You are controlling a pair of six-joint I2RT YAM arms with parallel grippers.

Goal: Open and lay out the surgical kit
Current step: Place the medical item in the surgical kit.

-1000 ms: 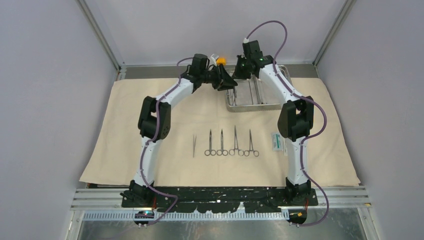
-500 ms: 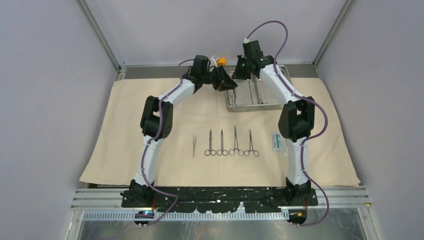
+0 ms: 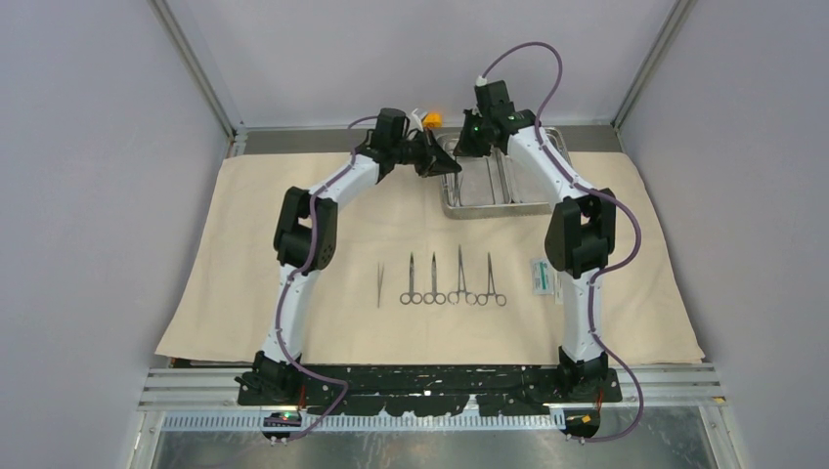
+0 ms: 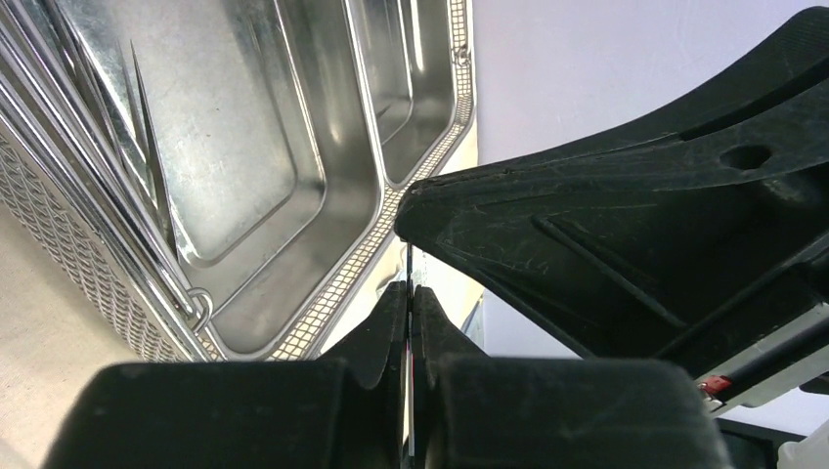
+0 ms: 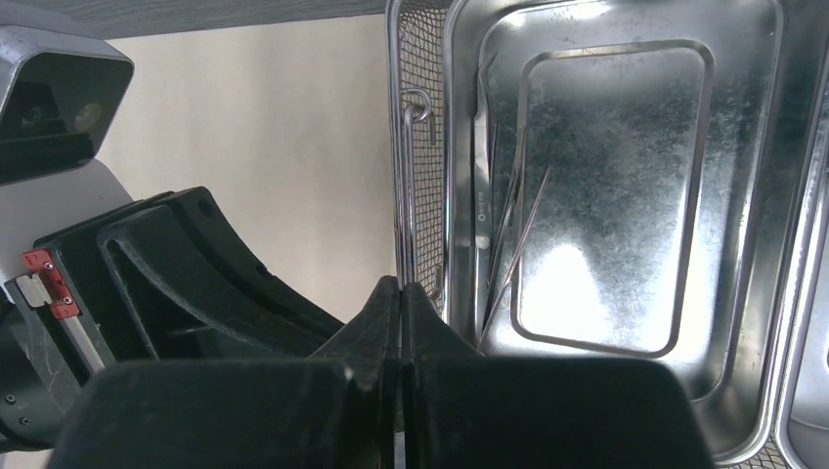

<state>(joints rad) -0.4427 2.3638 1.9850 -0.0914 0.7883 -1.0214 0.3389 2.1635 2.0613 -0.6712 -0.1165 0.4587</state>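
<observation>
- One big beige cloth (image 3: 244, 254) covers your worktop.
- Its far edge carries the two-compartment steel tray (image 3: 489, 208), with slim steel instruments (image 5: 508, 215) in the left compartment.
- Your left tool (image 4: 409, 293) and right tool (image 5: 401, 288) are both fully closed at the tray's left rim; I cannot tell whether either pinches anything.
- Four ring-handled clamps (image 3: 434, 283) lie in a row near you, with tweezers (image 3: 380, 283) to their left and a white packet (image 3: 540, 277) to their right.

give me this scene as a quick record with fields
cloth: beige, spread out flat
tray: steel, at the cloth's far edge, thin tools inside
laid out: tweezers, four clamps in a row, packet at right
left gripper: shut, by the tray's rim
right gripper: shut, beside the left one
</observation>
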